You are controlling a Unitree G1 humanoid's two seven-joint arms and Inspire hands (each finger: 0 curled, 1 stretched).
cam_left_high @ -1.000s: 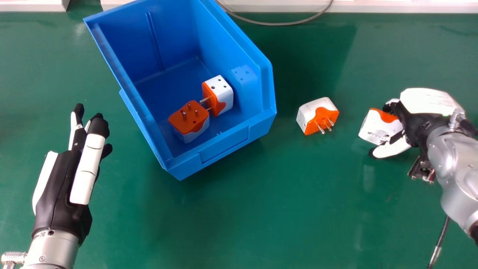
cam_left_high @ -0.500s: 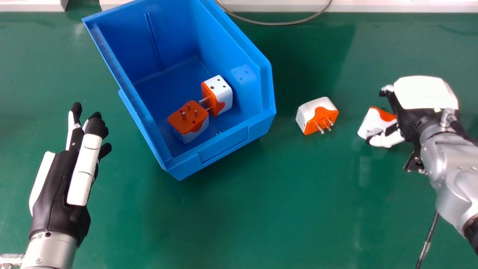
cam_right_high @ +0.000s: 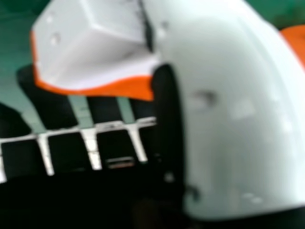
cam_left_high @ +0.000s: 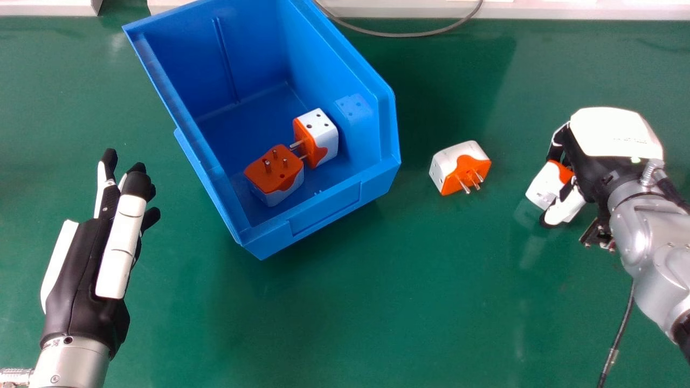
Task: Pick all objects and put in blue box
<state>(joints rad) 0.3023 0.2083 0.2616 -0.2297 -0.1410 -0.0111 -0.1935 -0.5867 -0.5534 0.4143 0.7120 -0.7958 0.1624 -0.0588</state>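
Right hand [cam_left_high: 614,133] clamped round an adapter [cam_left_high: 544,182]! Left hand [cam_left_high: 83,269], fingers straight; blue box [cam_left_high: 275,240] near the counter's [cam_left_high: 404,296] far edge.

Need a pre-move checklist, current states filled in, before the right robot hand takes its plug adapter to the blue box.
1. Right robot hand closed around the white-and-orange cube-shaped plug adapter: ok.
2. That adapter fully off the green tabletop: cannot tell.
3. Straight low path to the open blue plastic box: not ok, the loose white-and-orange adapter lies between.
4. Left robot hand outside the box, nothing held: ok.
5. Box upright, opening uncovered: ok.
6. All adapters in the box: not ok, just the pins-up adapter and the sideways adapter.
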